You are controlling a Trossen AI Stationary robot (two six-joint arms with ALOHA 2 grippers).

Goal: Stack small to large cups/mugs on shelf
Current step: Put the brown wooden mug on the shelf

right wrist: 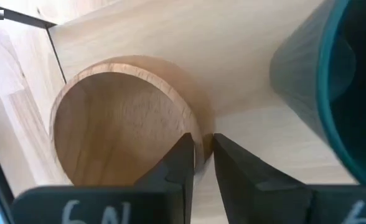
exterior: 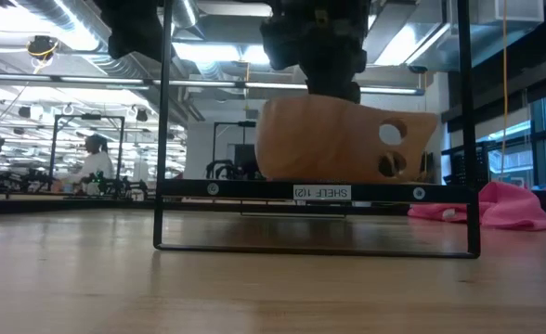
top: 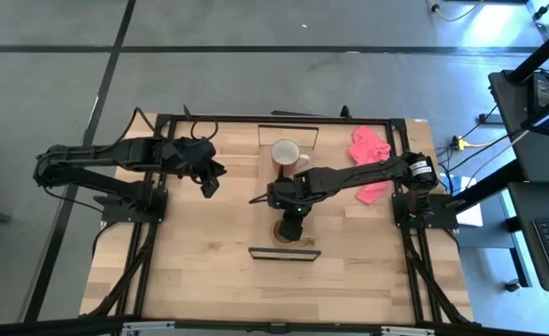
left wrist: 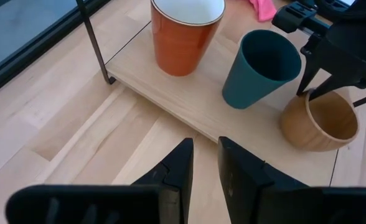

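On the shelf (left wrist: 189,102), right tool (right wrist: 198,163) pinches the wooden cup (right wrist: 117,127) rim nearly shut; release only once seated flat, clear of the green cup (left wrist: 261,68).

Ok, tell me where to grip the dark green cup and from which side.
Grip the dark green cup by its rim from above, one finger inside: it stands upright, open-topped and handleless. The wooden cup and orange mug flank it on the shelf.
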